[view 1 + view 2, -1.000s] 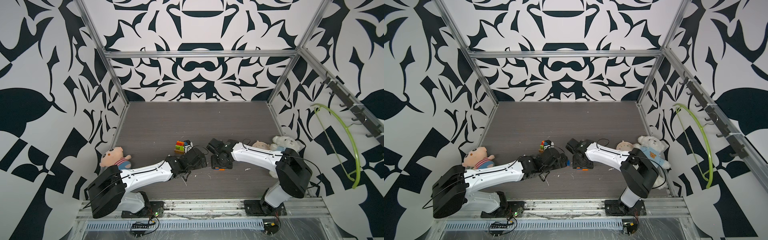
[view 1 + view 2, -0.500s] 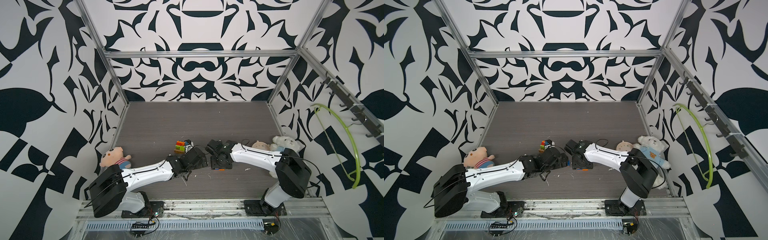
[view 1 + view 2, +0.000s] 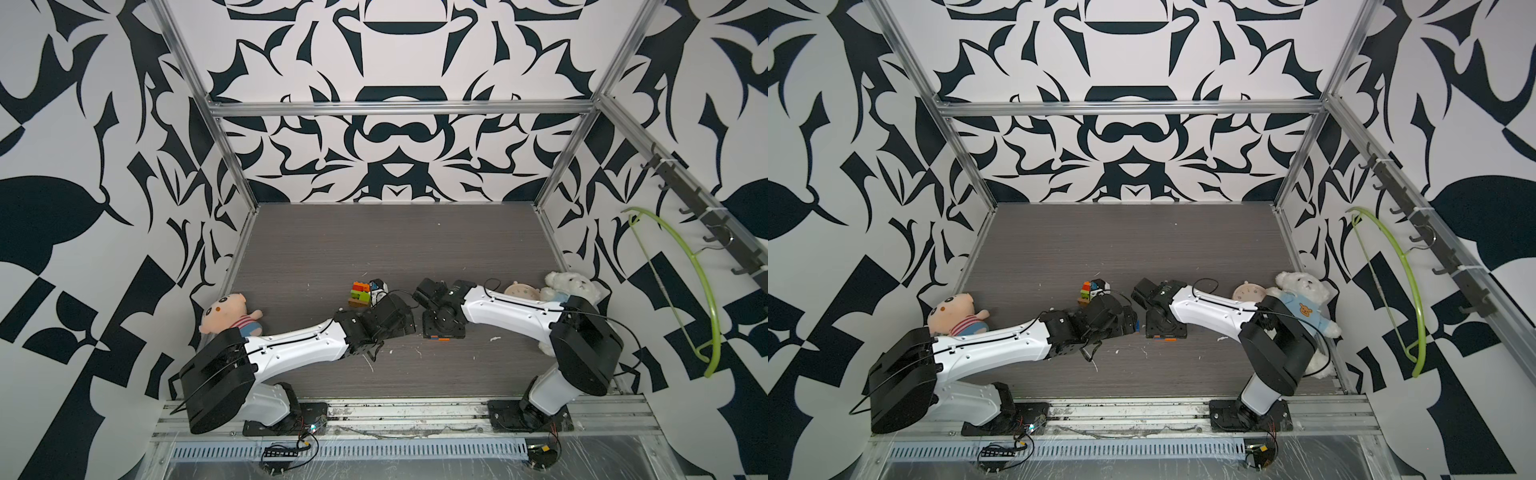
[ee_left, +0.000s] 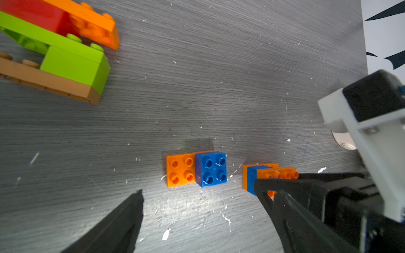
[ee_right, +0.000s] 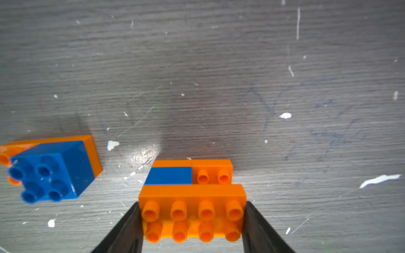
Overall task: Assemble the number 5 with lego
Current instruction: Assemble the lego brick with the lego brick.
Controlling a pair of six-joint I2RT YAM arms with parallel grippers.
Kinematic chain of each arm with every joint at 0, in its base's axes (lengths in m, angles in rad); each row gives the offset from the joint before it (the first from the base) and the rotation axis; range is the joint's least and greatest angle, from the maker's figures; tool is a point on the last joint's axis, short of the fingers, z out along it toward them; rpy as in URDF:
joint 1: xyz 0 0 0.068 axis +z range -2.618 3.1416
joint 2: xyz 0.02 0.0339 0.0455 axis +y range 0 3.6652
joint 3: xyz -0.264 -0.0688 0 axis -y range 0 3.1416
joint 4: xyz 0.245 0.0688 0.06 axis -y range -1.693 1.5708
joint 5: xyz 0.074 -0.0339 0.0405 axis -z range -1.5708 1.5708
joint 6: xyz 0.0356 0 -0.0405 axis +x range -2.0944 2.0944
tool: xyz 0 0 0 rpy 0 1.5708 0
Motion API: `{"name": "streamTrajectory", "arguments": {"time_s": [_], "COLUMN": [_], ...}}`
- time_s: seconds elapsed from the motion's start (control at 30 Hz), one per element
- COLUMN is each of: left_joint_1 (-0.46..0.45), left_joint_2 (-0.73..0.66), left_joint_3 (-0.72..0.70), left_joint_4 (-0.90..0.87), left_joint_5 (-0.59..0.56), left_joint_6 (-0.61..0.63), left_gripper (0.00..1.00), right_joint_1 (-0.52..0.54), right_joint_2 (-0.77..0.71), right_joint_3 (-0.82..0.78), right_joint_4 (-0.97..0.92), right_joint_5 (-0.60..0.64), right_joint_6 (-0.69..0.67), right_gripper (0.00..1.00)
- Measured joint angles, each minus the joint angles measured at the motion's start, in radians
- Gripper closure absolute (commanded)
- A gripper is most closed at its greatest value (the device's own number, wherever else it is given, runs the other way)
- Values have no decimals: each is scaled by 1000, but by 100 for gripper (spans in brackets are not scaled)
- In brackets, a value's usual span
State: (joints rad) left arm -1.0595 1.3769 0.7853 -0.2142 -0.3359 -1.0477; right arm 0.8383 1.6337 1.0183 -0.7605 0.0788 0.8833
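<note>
My right gripper [image 5: 192, 206] is shut on the ends of an orange oblong lego brick [image 5: 192, 193]. That brick tops a small stack with a blue brick [image 5: 168, 175] and an orange one below, standing on the table. Beside it lies a blue square brick [image 4: 211, 168] on an orange oblong [image 4: 180, 169]. My left gripper [image 4: 208, 195] hangs open just in front of that pair, holding nothing. Both top views show the two grippers close together mid-table, the right gripper [image 3: 442, 328] pointing down. A pile of lime green, red and orange lego [image 3: 360, 293] lies behind the left gripper.
A pink plush doll [image 3: 226, 313] lies at the left wall. A white teddy bear [image 3: 571, 286] and a pale round thing [image 3: 521, 289] sit by the right wall. A small black-and-white object [image 3: 377, 286] lies beside the lego pile. A green hanger [image 3: 685, 282] hangs from a hook rail on the right wall.
</note>
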Motion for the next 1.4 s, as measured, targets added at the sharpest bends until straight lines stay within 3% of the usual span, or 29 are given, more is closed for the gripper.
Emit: {"name": "streamTrajectory", "arguments": {"time_s": [0.33,0.7,1.2,1.4], "left_joint_1": [0,0,0,0], "left_joint_2": [0,-2,-2,-2], "left_joint_3": [0,0,0,0], "left_joint_4": [-1,-6,-7,-7], "left_joint_5": [-1,-2,-3,-2], "left_joint_6": [0,0,0,2], "left_gripper": [1,1,1,1], "right_joint_1": [-16,-19,-18,-18], "right_joint_2": [97,63,13,-33], "right_joint_3": [86,41,-9,-29], "right_joint_4": [-80,-31,9,-5], "right_joint_5": [-32,-36,-16,0], "right_joint_6": [-22,-24,-29,-29], "right_gripper": [47,46,19,17]}}
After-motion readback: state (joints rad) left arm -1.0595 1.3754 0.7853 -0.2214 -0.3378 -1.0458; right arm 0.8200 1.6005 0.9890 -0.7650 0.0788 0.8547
